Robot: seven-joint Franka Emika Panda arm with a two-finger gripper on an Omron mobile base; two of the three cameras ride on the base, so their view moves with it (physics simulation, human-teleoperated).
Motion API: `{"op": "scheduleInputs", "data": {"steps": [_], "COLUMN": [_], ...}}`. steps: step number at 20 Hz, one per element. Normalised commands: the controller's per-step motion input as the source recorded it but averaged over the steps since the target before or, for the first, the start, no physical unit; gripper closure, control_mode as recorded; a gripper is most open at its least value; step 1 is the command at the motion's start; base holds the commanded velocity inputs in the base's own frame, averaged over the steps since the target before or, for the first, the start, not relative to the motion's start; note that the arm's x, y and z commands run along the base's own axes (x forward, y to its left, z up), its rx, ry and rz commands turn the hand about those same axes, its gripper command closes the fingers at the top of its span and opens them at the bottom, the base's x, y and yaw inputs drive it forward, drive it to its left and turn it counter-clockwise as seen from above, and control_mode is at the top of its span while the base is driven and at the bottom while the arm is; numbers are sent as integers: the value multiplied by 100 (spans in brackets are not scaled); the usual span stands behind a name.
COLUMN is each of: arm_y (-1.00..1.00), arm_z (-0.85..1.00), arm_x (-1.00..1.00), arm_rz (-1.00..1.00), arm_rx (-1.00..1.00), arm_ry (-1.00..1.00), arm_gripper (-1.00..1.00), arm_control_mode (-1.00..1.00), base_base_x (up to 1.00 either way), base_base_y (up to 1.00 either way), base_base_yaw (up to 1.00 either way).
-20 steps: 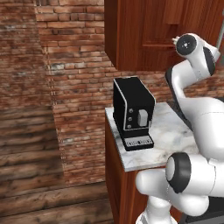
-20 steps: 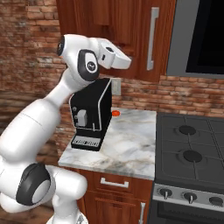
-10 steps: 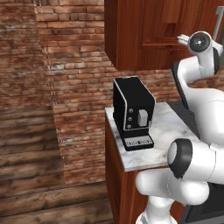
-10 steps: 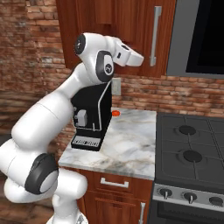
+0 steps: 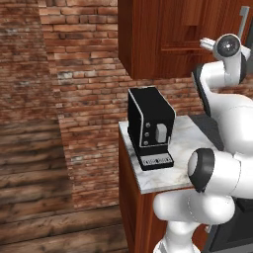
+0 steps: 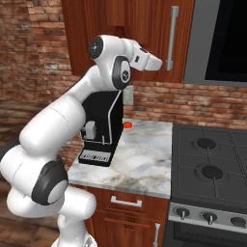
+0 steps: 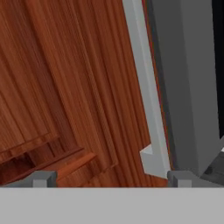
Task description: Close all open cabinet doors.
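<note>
Right now our pincer (image 6: 155, 61) is raised to the wall-cabinet door (image 6: 144, 34), just left of its long handle (image 6: 170, 38) and close to the wood. In the hand view its two tips sit far apart at the bottom edge, so we read it as spread wide, with nothing between them; whether a tip touches the door we cannot tell. That view shows the door's panel (image 7: 65, 87) close up, the handle (image 7: 148, 96) running down to its lower end, and the grey microwave (image 7: 183, 78) frame just beyond. The door looks roughly flush with the microwave (image 6: 217, 43) side, perhaps nearly shut, though we judge that loosely. Below stand the coffee machine (image 6: 102, 130) and the marble countertop (image 6: 144, 154).
</note>
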Motion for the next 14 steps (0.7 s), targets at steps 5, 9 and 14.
{"op": "scheduleInputs", "data": {"steps": [5, 9, 14], "arm_y": [0, 0, 0], "arm_z": [-1, 0, -5], "arm_x": [25, 25, 27], "arm_rz": [2, 2, 2], "arm_rx": [0, 0, 0], "arm_ry": [0, 0, 0], "arm_gripper": [-100, -100, -100], "arm_control_mode": [-100, -100, -100], "base_base_x": [0, 0, 0], "base_base_y": [0, 0, 0], "base_base_yaw": [0, 0, 0]}}
